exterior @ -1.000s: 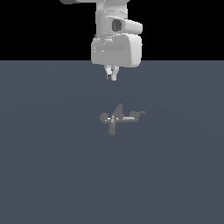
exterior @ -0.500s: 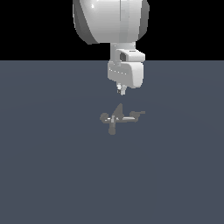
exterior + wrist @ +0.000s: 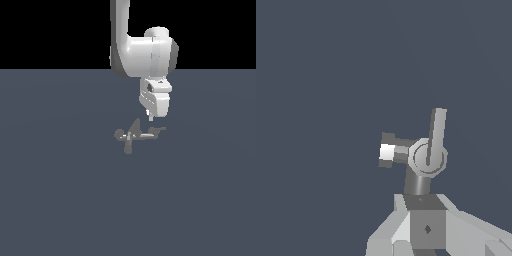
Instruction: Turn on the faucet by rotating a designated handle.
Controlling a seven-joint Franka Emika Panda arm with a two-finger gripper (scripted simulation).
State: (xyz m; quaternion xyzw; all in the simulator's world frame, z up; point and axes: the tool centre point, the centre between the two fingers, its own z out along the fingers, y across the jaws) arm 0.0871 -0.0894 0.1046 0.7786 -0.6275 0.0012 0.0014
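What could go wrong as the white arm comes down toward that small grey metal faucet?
1. The gripper hangs above the thin silver handle near its darker tip, apart from it; descending slightly off line could miss the bar.
2. The pointed dark spike stands close beside the handle, so the fingers might strike it instead.
3. The exterior view cannot show whether the jaws are spread enough.

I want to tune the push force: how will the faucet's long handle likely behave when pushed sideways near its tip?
The handle looks like a stiff metal bar, so it probably won't flex. It joins the faucet at a central hub, so it should swing around it rather than slide. It is thin and smooth, so the tool, hovering just above its tip, might slip off.
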